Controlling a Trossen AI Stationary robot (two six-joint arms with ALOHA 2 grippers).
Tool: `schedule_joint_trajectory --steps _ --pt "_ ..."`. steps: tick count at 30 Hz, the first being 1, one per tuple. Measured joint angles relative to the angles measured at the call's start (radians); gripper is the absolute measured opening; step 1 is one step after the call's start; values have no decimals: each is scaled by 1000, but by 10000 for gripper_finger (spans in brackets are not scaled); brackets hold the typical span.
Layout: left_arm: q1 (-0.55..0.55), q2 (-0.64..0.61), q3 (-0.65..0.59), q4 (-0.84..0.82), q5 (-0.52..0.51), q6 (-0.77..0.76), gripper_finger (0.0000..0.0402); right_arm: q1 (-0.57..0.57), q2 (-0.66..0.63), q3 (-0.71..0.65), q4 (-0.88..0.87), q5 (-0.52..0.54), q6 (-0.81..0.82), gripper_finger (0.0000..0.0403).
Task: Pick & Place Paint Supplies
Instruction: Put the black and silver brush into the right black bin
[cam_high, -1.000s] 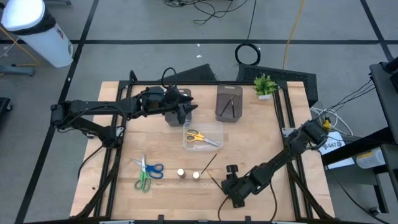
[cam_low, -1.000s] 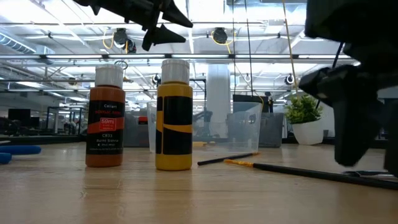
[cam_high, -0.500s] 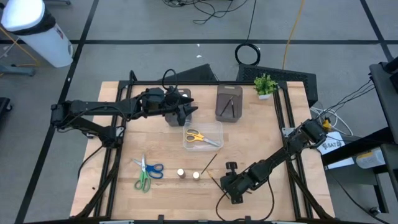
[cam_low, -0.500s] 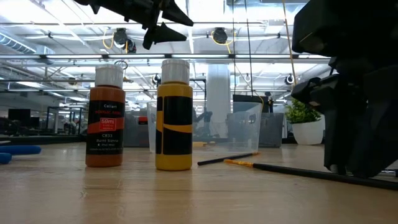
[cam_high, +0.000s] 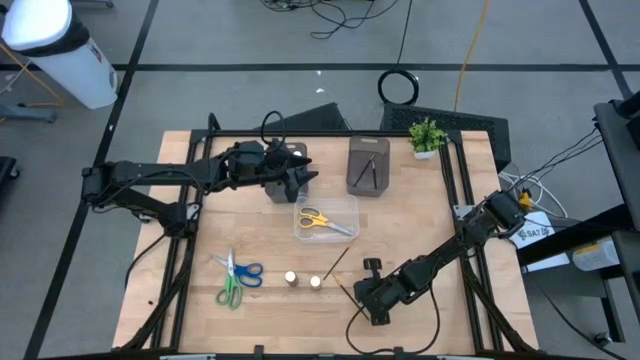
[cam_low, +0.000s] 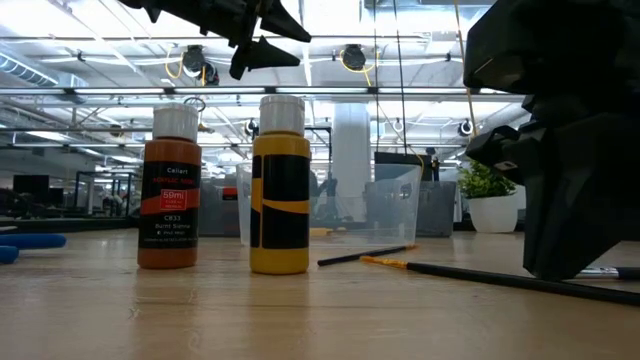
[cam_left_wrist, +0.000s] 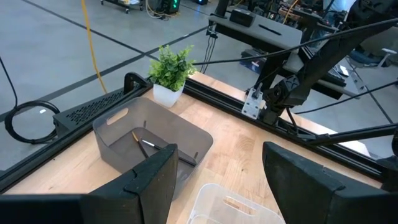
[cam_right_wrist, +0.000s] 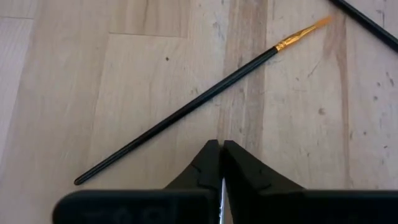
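Resting low beside a brush (cam_right_wrist: 186, 109), right tool (cam_right_wrist: 220, 163) (fingers together)

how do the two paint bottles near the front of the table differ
In the low view the left bottle holds brown-orange paint and carries a printed label; the right bottle holds yellow paint with a black band. The right one also looks somewhat taller. Both stand upright on the wooden table, apart, with pale caps.

My right arm reached low across the near right part of the bench, its pincer (cam_high: 372, 305) down at the surface with both fingers (cam_right_wrist: 211, 163) pressed together. My left arm stretched in from the left at the far side, raised, its pincer (cam_high: 300, 180) spread wide and holding nothing.
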Motion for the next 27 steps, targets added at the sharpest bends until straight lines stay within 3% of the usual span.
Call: schedule_joint_trajectory --steps 8,16,22,27 --pt "0 0 0 0 0 0 244 -9 -59 -5 -1 69 10 2" --pt "0 0 0 32 -2 6 244 -35 -259 -3 15 300 -36 1" --pt "1 1 -1 80 -4 7 244 -105 -396 -4 77 528 -155 0" --pt "1 1 -1 80 -30 19 244 -244 -469 -3 204 575 -362 0"
